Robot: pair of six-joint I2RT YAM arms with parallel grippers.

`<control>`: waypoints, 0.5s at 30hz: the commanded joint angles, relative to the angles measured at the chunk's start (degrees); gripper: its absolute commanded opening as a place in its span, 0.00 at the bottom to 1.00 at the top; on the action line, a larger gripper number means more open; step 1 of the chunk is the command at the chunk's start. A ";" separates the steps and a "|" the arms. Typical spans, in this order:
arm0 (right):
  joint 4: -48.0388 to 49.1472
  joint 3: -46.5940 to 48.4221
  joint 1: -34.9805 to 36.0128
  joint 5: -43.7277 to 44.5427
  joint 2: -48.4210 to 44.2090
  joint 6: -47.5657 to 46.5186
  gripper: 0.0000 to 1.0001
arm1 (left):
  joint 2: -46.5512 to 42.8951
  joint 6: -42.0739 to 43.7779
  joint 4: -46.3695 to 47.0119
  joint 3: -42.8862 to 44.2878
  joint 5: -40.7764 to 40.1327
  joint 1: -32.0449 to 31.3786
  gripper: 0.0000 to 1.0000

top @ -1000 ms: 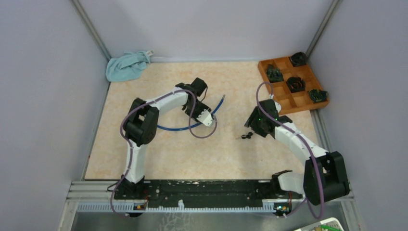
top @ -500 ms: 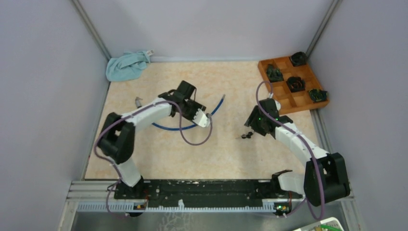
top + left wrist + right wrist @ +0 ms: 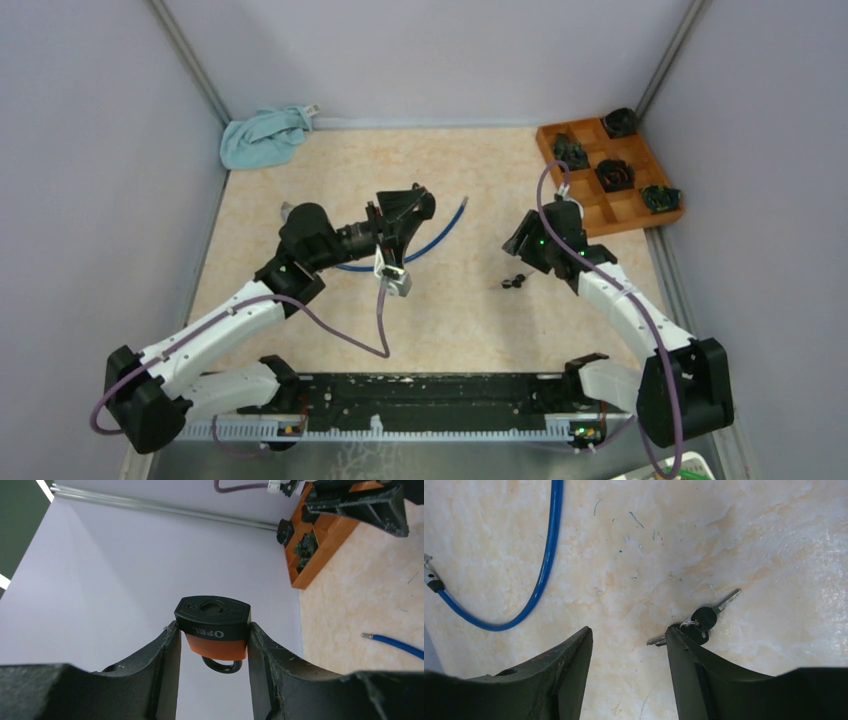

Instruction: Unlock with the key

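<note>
Padlock (image 3: 213,617) sits clamped between the left gripper's (image 3: 212,630) fingers, up off the table (image 3: 749,540), black end pointing sideways out of the grip, toward the wrist camera (shackle pointing away from it). In the last second the left arm has swung out and turned that end toward the front edge of the table, so the lock looks presented for the key. Keys (image 3: 703,619) lie on the table below the right gripper (image 3: 629,632), outside its gap; its jaws are parted and hold nothing, so they likely need grasping first.

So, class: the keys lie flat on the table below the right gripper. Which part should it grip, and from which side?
Probably the black head of the keys, taken from straight above: they lie flat on the table, and the head is the bulkiest part. The open right gripper has them below it, outside its gap, so it should shift sideways.
</note>
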 commanded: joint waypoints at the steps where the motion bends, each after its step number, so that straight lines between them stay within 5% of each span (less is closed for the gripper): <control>1: 2.94 1.11 -0.42 -2.18 -2.35 -1.00 0.56 | -2.17 0.91 6.67 -1.13 2.27 -2.20 0.00; 11: 2.65 1.09 -0.37 -2.85 -3.45 -1.72 0.57 | -1.64 2.06 4.29 -2.66 1.94 -3.61 0.00; 15: 2.05 2.05 -0.37 -3.30 -3.10 -2.32 0.57 | 1.86 -0.47 -18.03 6.37 2.34 -3.66 0.00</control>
